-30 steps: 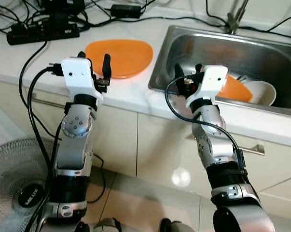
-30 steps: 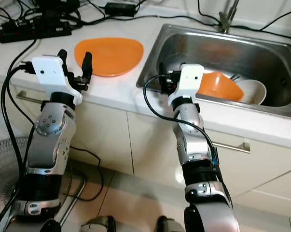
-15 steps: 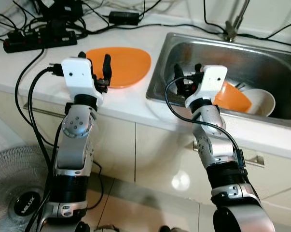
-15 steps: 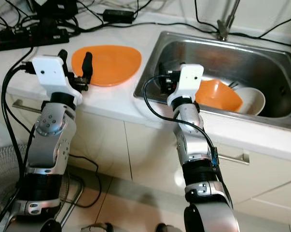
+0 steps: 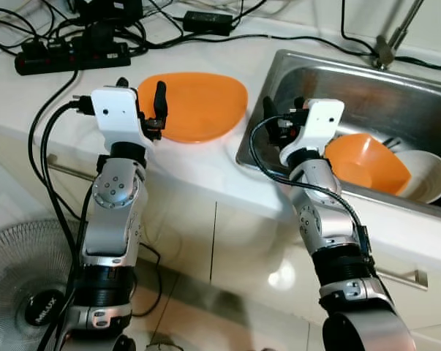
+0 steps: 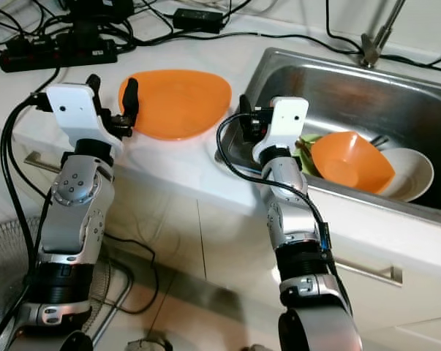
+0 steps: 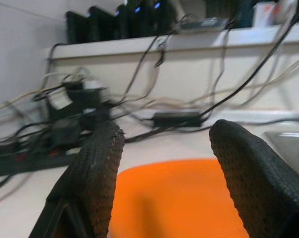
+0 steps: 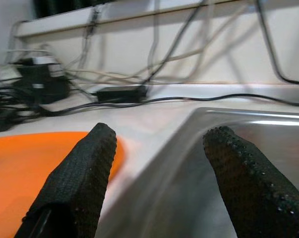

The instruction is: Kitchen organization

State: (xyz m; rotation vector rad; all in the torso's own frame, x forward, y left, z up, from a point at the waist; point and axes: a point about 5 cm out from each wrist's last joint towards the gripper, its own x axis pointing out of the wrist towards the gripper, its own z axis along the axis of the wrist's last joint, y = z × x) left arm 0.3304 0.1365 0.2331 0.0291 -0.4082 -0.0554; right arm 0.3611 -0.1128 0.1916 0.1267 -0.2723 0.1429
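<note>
Plate [image 5: 194,104] on counter [image 5: 198,164] left of sink [image 5: 396,95], power strip [image 5: 70,57] behind, two bowls [image 5: 365,162] in sink.

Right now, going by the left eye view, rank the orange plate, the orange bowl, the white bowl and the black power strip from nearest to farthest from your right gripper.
From the right gripper, at the steel sink's left rim:
1. Flat orange plate, on the counter to its left; orange bowl, in the sink to its right. Too close to call.
2. White bowl, beyond the orange bowl.
3. Black power strip, far left, back of counter.

Camera shifted left (whole view) — green item [image 6: 305,148] now visible beside orange bowl [image 6: 349,161].
</note>
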